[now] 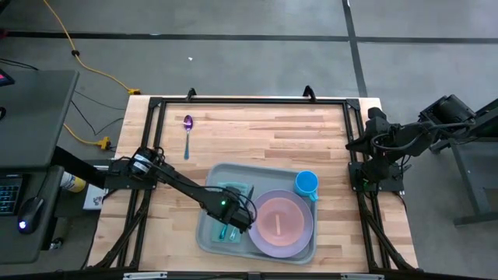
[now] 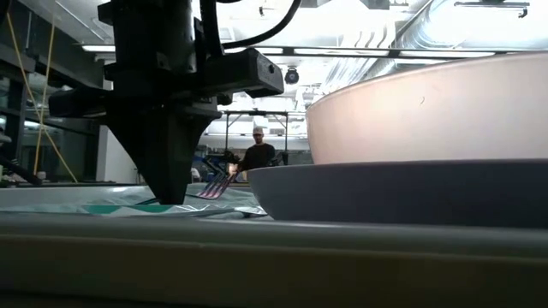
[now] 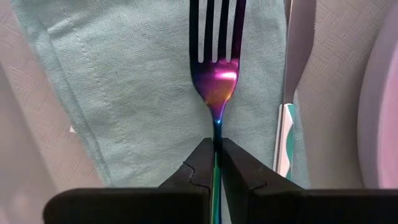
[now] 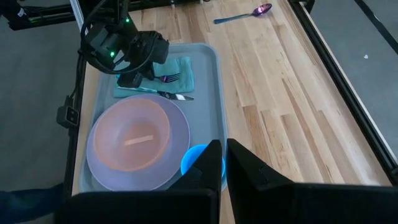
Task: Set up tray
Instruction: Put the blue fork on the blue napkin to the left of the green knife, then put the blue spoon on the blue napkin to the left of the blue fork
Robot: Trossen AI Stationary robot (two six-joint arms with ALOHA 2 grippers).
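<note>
High view: the tray [image 1: 212, 237] lies at the near edge of the desk [image 1: 264, 132], slightly left of centre. On it sit a teal napkin [image 1: 232, 190], a lilac plate [image 1: 305, 243] carrying a pink bowl [image 1: 277, 220], and a blue cup [image 1: 306, 183] in the far right corner. A spoon [image 1: 187, 134] lies alone on the desk, well apart from the tray. Left claw [image 1: 236, 218] hangs over the napkin. Right arm is parked off the desk's right edge.

Low view: left claw [image 2: 174, 195] reaches down to the napkin [image 2: 111, 208], with a fork [image 2: 214, 186] sticking out level behind it. Plate [image 2: 385, 192] and bowl [image 2: 428, 111] fill the right side. A person [image 2: 257, 154] stands far back in the room.

Left wrist view: left claw [image 3: 217, 163] is clenched on the fork's [image 3: 216, 74] thin neck, tines out over the napkin [image 3: 124, 93]. A knife [image 3: 287, 112] lies just beside it on the napkin.

Right wrist view: right claw [image 4: 225, 163] is clenched with nothing in it, looking across the tray [image 4: 208, 93] from afar.

Risks: the grip sits on a narrow neck, so the fork may twist or tip on release. Letting go too high could send it onto the knife or off the napkin. A dragging pull-away could rumple the cloth. The spoon is not yet fetched.

Tray looks: pale grey-green, rounded corners, raised rim, woven-textured plastic, much bigger than the plate, sitting flat.
</note>
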